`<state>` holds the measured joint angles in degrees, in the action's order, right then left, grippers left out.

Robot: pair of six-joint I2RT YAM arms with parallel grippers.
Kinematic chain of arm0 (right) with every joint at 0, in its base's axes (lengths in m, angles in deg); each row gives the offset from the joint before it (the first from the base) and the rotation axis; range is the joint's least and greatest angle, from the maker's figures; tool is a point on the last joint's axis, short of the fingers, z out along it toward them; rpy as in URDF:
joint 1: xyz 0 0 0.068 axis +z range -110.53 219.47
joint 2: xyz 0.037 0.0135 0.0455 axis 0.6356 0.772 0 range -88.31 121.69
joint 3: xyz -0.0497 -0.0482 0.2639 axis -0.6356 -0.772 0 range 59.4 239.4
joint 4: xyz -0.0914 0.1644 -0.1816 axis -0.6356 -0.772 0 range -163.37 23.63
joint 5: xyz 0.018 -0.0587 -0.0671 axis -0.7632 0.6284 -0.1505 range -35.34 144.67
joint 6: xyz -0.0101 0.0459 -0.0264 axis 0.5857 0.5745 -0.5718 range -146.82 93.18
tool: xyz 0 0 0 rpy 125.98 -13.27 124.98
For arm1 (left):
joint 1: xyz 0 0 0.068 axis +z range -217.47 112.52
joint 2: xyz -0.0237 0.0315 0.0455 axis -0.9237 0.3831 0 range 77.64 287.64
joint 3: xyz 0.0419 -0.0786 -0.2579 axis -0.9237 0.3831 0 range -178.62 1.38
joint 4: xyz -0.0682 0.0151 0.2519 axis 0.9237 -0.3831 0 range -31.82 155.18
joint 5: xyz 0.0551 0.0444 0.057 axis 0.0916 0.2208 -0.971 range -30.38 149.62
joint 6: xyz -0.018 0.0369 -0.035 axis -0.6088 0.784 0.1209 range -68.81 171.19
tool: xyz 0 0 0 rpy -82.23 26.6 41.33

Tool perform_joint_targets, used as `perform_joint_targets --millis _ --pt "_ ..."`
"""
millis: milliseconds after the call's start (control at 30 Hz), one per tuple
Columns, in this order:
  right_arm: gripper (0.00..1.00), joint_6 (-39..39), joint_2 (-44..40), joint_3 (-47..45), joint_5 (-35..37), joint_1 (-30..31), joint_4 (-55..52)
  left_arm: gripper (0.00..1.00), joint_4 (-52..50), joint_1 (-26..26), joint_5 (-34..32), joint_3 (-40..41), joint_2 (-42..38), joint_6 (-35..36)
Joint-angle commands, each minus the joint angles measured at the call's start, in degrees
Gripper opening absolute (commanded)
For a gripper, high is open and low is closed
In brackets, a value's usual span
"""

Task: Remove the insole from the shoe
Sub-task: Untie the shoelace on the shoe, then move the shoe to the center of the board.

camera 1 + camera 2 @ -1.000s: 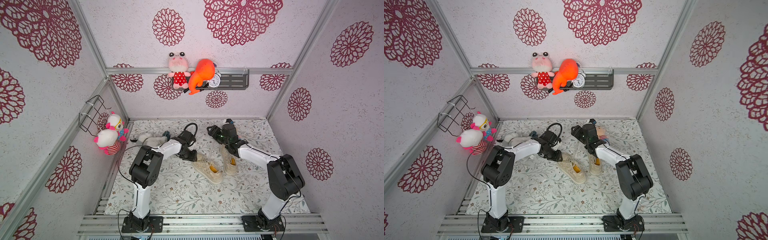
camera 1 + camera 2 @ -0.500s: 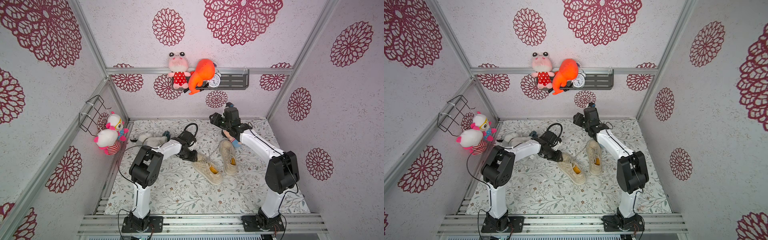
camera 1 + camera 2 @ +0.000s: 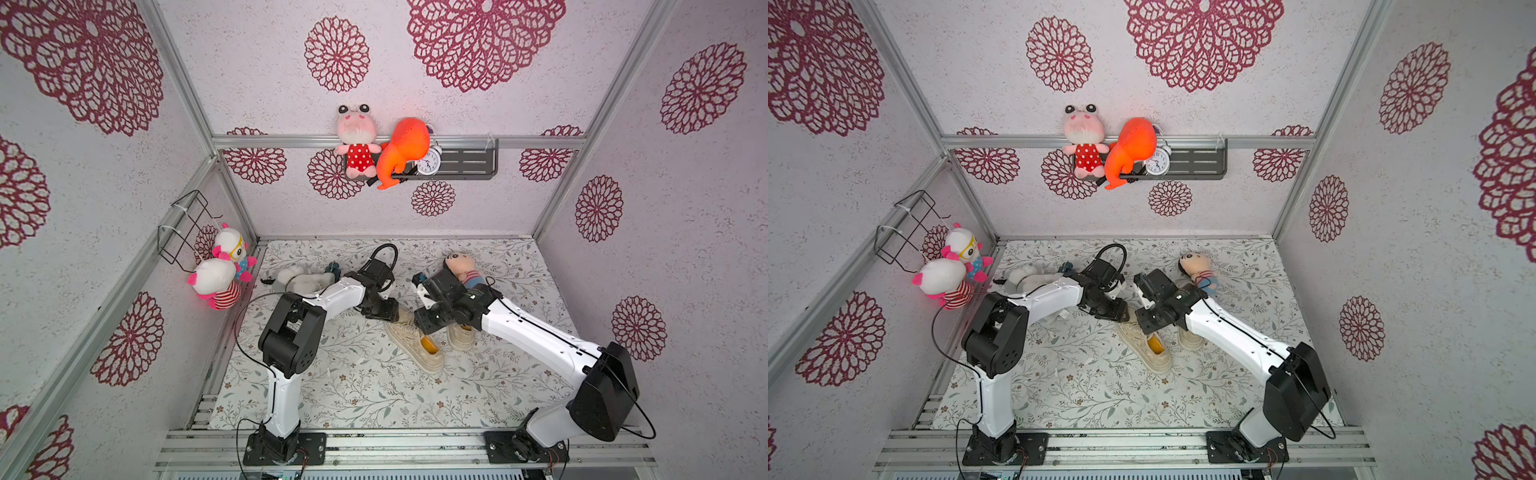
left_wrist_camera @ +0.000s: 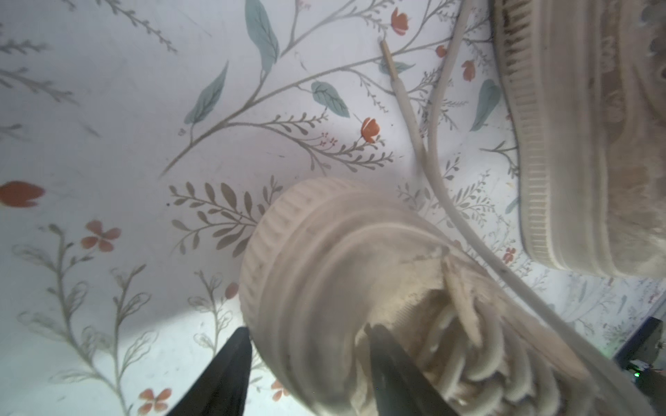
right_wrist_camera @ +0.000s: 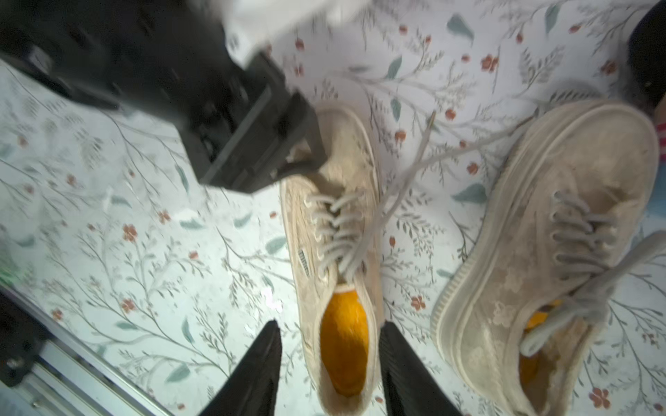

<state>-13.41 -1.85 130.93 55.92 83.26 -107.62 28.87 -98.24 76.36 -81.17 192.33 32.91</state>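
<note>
We find the shoe near the middle of the counter, toe pointing far-left and heel near-right. Its orange insole lies fully inside, visible through the heel opening; the laced front covers the rest.

The left gripper sits low at the toe. Its fingers stand apart with the toe cap between them, but we cannot tell whether they press on it. The right gripper hangs over the heel opening, fingers parted and holding nothing. In both top views its body hides part of the far-right edge of the shoe.

A second shoe stands just right of the first. A loose lace trails across the counter between them.

A boy doll lies on the far side beyond the right arm. A white plush lies far left, beside the left arm.
</note>
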Motion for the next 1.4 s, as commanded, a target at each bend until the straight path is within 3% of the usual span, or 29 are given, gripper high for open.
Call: perform_joint_targets --millis 0,200,567,767,967,1200,1367 --pt "0.52 -1.5 -0.4 -2.5 3.5 -0.2 -1.3 0.58 4.9 0.8 -0.7 0.3 -7.2 -2.8" --pt "0.51 -1.9 3.1 -5.1 6.1 -0.2 1.4 0.58 13.0 4.7 -2.2 7.5 -14.4 -9.9" --pt "0.16 1.7 8.4 -4.6 6.3 -0.2 9.1 0.58 17.9 7.2 -3.7 13.8 -20.7 -13.0" --pt "0.01 8.9 9.9 -2.5 7.4 0.5 15.9 0.59 17.9 7.9 -4.5 15.6 -21.9 -14.0" --pt "0.00 18.5 13.7 2.2 8.8 0.6 23.1 0.60 20.8 11.0 0.6 17.9 -20.8 -20.3" --pt "0.00 30.9 17.1 4.1 11.7 0.7 26.3 0.60 22.7 11.3 1.2 19.2 -19.3 -23.6" --pt "0.00 32.1 18.5 4.4 11.1 0.9 25.2 0.60 22.3 10.9 2.9 18.7 -16.8 -23.2"
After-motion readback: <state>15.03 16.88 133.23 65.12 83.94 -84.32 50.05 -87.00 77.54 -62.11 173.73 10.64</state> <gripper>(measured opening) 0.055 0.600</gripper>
